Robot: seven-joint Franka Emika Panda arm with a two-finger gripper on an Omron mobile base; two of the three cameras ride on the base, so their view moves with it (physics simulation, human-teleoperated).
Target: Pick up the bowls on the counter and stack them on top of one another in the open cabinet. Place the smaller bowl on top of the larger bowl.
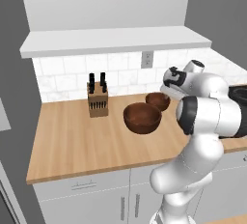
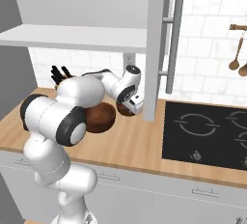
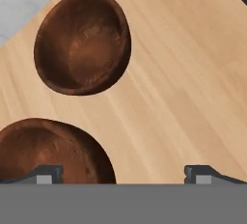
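From my left base camera, the larger bowl (image 1: 142, 118) is sitting on the counter (image 1: 72, 141) with the smaller bowl (image 1: 157, 101) just beside it at two o'clock, both waiting below the open cabinet (image 1: 116, 41). From the right, my arm is hiding them partly. Through my hand camera, my gripper (image 3: 123, 175) is hovering spread wide, holding nothing.

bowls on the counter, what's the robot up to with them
Both wooden bowls sit on the counter, side by side and empty: the larger bowl in front, the smaller bowl behind it near the tiled wall. The gripper hovers above them with its fingers spread wide, holding nothing. The open cabinet overhead has no bowl yet, so stacking hasn't started.
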